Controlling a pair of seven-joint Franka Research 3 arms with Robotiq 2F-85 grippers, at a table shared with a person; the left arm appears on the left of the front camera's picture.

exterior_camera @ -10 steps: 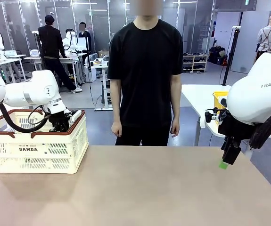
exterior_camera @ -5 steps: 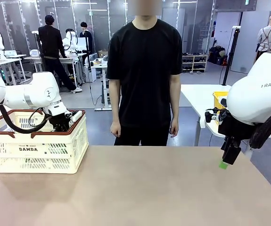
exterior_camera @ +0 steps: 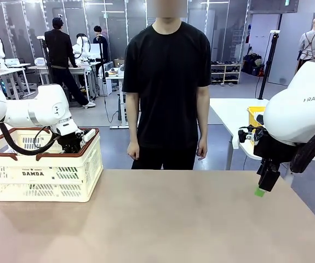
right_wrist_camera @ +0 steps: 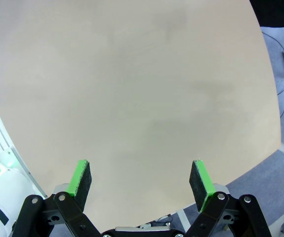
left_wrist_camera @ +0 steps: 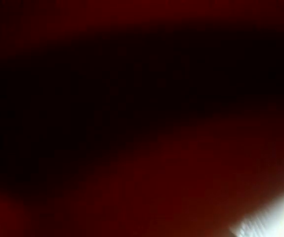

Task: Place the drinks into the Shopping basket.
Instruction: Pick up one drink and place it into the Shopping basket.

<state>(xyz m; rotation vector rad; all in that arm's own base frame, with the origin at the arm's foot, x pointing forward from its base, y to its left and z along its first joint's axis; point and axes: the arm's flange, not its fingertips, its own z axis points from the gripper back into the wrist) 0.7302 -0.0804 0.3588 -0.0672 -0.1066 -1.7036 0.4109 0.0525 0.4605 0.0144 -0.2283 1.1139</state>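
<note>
The desk is a wide tan top with lots of bare room from the middle to the right edge. The basket sits at the far left of the desk, close to the left edge. It is cream-white plastic with slots in its sides, a brown rim, and the word DAMDA on the front.

The left end effector reaches down inside the basket at its back right part, below the rim. It is clenched tight, but I cannot tell if it is holding anything. Its wrist camera is just dark red blur.

The right end effector hangs over the right edge of the desk, well apart from the basket. Its green pads stand wide apart with nothing between them.

A person stands at the far edge, arms down.
</note>
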